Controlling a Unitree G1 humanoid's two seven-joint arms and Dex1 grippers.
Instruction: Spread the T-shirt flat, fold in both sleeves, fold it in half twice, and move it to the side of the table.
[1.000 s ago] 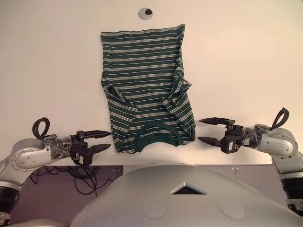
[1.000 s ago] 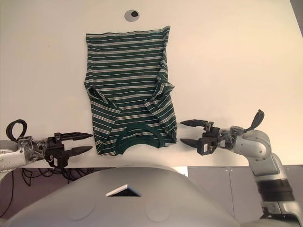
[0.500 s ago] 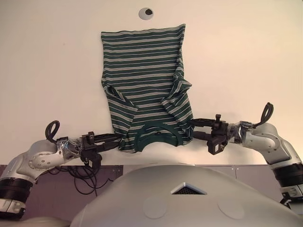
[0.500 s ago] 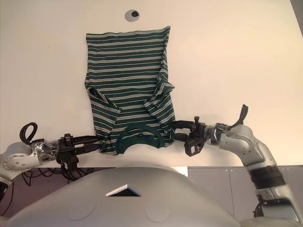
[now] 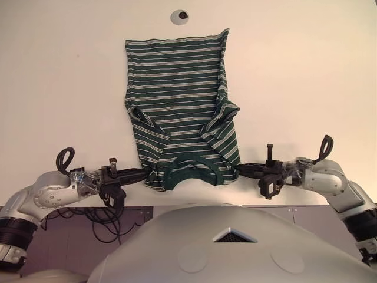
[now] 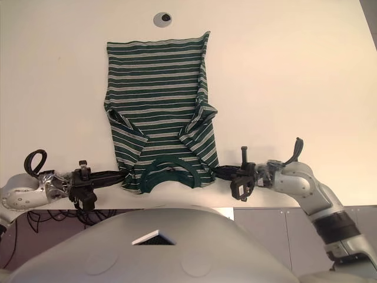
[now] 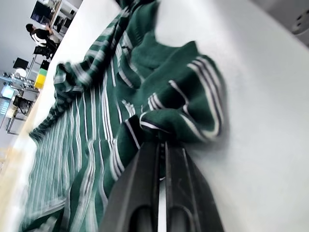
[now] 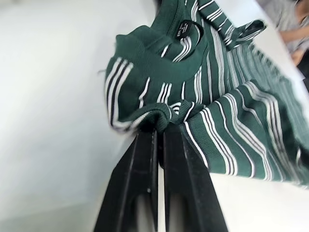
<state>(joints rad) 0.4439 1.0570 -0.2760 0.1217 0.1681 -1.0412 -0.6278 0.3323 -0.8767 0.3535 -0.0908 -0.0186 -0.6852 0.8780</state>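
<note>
A dark green T-shirt [image 5: 177, 100] with white stripes lies lengthwise on the white table [image 5: 306, 76], collar toward the near edge and both sleeves folded in over the body. My left gripper [image 5: 143, 173] is shut on the near left shoulder corner of the T-shirt [image 7: 159, 121], the fabric bunched between its black fingers [image 7: 145, 179]. At the near right shoulder corner my right gripper [image 5: 240, 168] is shut on the T-shirt [image 8: 159, 104], cloth pinched between its fingers [image 8: 181, 169]. Both grippers sit low at the table's near edge.
A small round grey disc [image 5: 178, 16] with a dark centre is set into the table just beyond the shirt's far hem. Bare tabletop stretches wide on both sides of the shirt. Black cables [image 5: 103, 218] hang below the near edge on the left.
Both grippers came inward from either side of the shirt, where they stood open, and shut on its near shoulder corners. The near corners are now slightly bunched.
</note>
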